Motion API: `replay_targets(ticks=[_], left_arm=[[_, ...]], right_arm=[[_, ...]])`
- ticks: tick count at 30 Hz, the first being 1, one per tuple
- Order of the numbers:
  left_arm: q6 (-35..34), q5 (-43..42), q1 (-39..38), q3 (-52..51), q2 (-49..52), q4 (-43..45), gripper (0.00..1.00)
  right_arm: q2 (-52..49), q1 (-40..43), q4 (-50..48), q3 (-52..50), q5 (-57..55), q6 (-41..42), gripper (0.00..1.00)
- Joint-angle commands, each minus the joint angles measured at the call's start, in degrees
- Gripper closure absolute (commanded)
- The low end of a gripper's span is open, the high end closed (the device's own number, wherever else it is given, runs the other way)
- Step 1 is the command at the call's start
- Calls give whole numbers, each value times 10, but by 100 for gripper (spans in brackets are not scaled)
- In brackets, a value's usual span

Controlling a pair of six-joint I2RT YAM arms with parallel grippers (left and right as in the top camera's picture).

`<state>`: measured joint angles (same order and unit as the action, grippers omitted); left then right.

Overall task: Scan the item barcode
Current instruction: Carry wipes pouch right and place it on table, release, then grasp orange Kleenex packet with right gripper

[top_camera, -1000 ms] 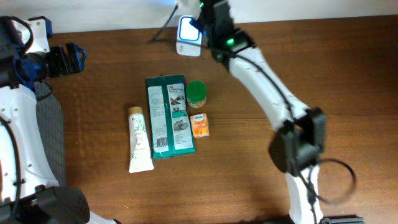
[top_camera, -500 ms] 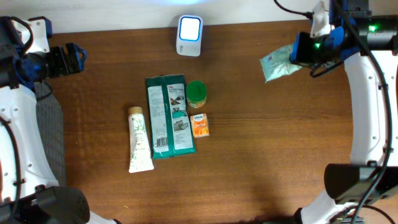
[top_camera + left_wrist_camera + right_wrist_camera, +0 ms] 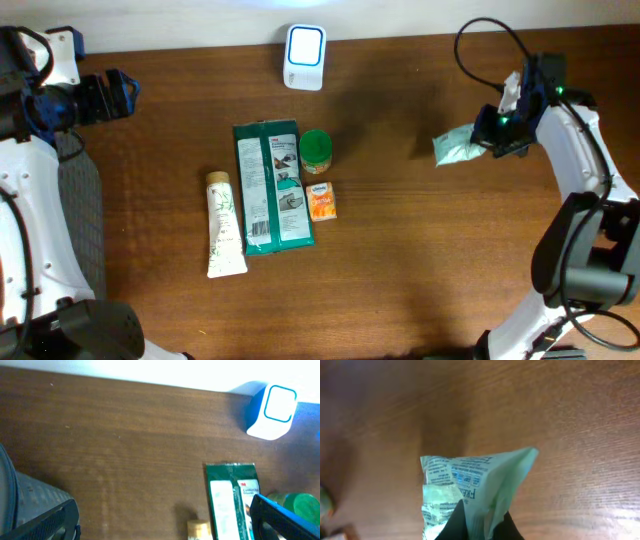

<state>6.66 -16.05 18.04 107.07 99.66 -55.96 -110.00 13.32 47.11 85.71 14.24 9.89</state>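
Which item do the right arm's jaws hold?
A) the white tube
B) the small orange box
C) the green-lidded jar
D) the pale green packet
D: the right wrist view shows the jaws shut on the bottom edge of the pale green packet.

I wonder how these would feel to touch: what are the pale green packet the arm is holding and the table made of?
The pale green packet looks like thin, soft plastic film, slightly glossy. It creases and folds where the right gripper pinches it. The table is wood or a wood-look laminate, I can't tell which. It shows brown streaky grain with a dull sheen.
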Motion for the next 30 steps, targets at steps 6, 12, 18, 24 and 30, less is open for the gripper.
replay_targets(ticks=[6,12,18,24,30], left_arm=[[1,0,2,7,-3,1,1],[1,0,2,7,-3,1,1],[1,0,2,7,-3,1,1],[1,0,2,7,-3,1,1],[1,0,2,7,-3,1,1]], right_arm=[[0,52,18,-1,28,-15,39],[1,-34,186,120,111,-40,38],[0,-216,90,5,113,93,48],[0,-359,-134,-139,113,273,56],[0,-426,-191,-176,20,331,62]])
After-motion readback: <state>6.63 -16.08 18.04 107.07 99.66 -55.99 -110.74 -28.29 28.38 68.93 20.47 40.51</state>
